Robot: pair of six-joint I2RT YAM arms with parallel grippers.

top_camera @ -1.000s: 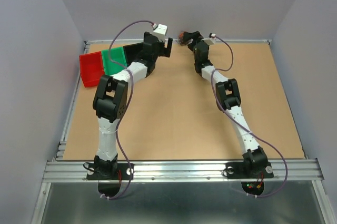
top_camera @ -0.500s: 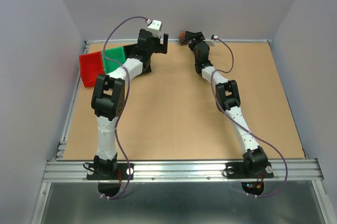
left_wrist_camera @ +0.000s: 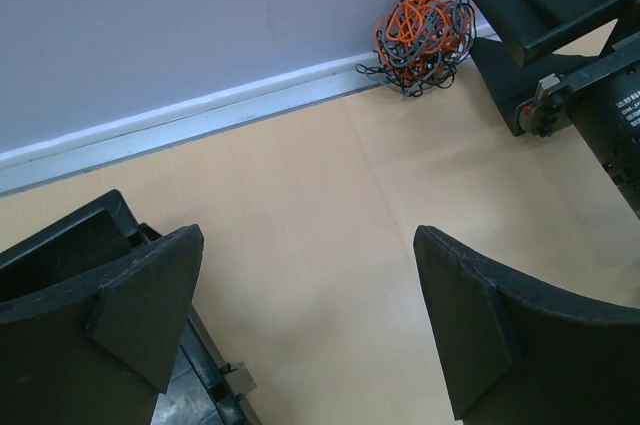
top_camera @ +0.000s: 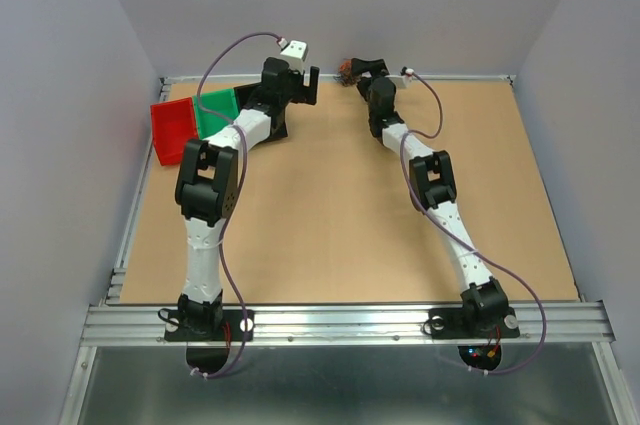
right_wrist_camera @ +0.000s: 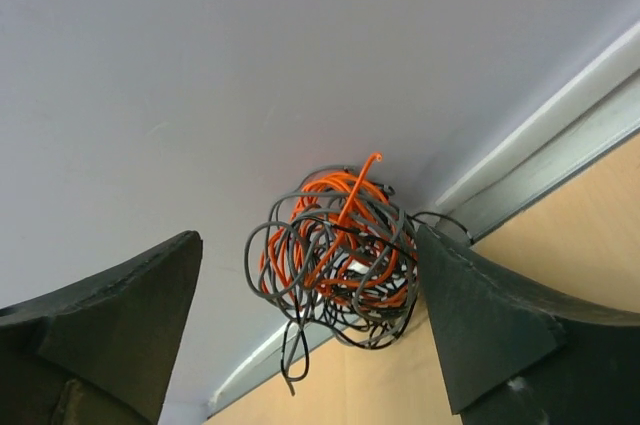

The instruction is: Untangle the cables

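While the red bin (top_camera: 172, 130) and green bin (top_camera: 215, 113) sit at the table's far left, the left gripper (left_wrist_camera: 310, 275) hangs just right of them, jaws wide apart and empty, facing the cable ball (left_wrist_camera: 422, 37). That orange-and-grey wad lies at the far edge, against the aluminium rail (left_wrist_camera: 200, 120) under the back wall. Right of it, the right gripper (right_wrist_camera: 308, 243) is also spread, its fingers bracketing the wad. One finger (right_wrist_camera: 470, 315) seems to brush the outer strands, though I cannot be sure.

The step in hand looks like a first grasp. It would go best if the right gripper pinched a few outer strands rather than the core, then drew the wad off the wall so the left gripper can reach a free end.

The wad is roughly round, with no real long axis. Only two strays give it direction in the right wrist view: an orange end (right_wrist_camera: 375, 157) poking upward and a grey loop (right_wrist_camera: 290, 355) trailing down.
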